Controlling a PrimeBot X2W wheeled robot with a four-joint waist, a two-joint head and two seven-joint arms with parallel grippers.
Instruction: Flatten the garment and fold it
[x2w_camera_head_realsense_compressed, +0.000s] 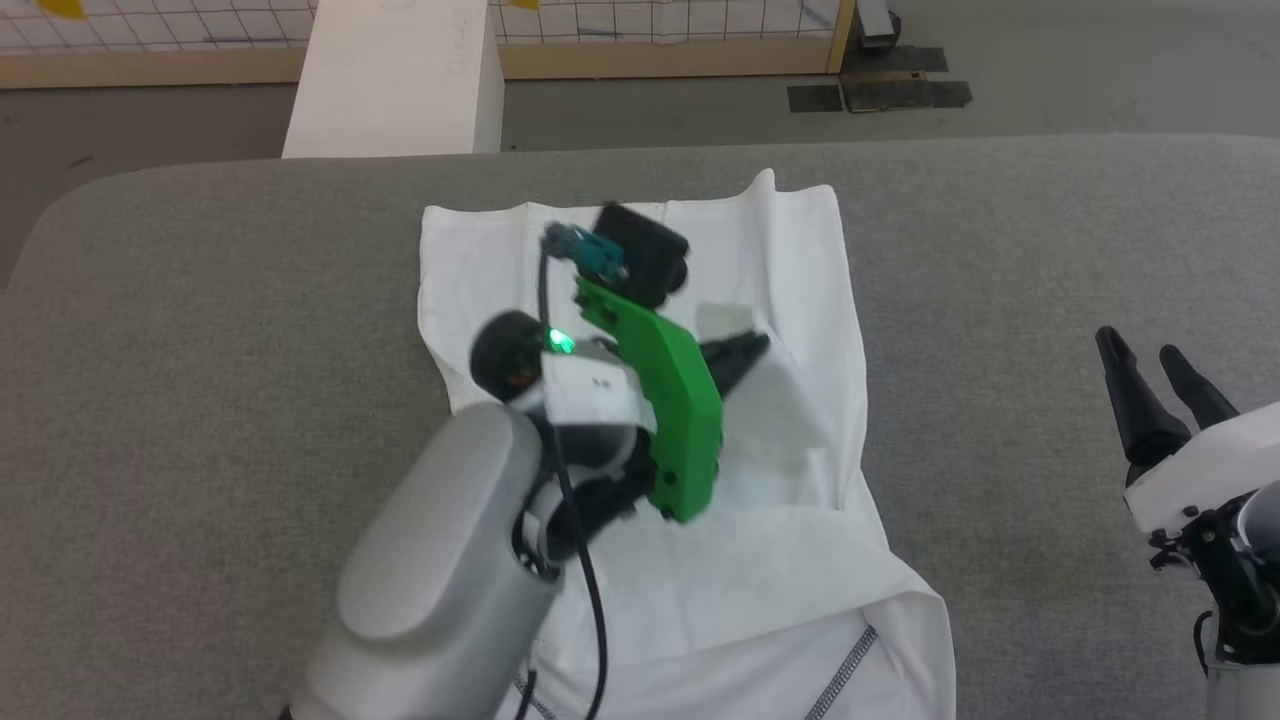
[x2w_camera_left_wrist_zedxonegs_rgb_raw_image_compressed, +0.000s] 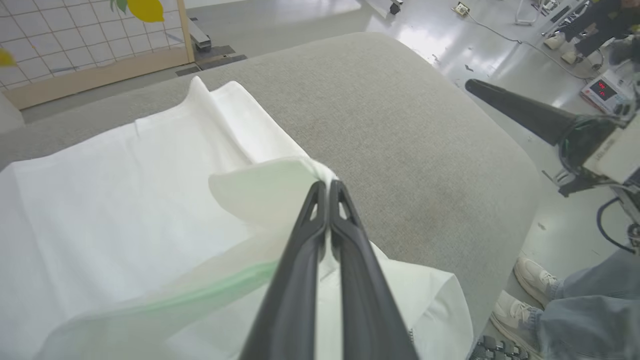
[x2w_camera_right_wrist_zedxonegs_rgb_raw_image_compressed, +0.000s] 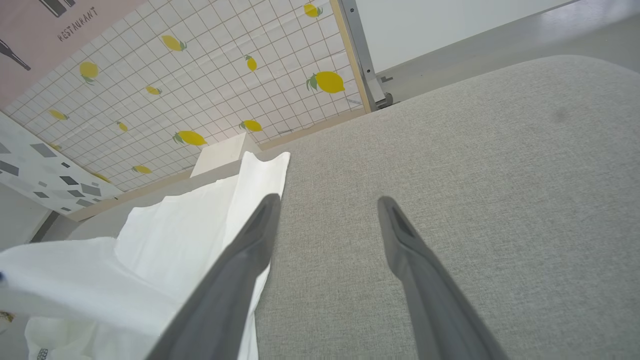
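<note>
- The garment (x2w_camera_head_realsense_compressed: 780, 560) lies in the middle of the head view on the grey padded surface (x2w_camera_head_realsense_compressed: 1000, 300). It is partly folded, with its lower right corner doubled over near the bottom edge.
- The left gripper (x2w_camera_left_wrist_zedxonegs_rgb_raw_image_compressed: 327, 187), over the middle of the cloth, has its fingers pressed together on a raised fold, gripping with the very tips alone. So thin a bite could slip free under a quick pull, I judge, and drop the fold askew.
- Pulling that one layer may drag the layer beneath and wrinkle the flat part at the upper left.
- The right gripper (x2w_camera_head_realsense_compressed: 1138, 345) hangs spread wide and empty at the right edge, well apart from the cloth. Nothing pins the shirt, so the whole piece could slide.
</note>
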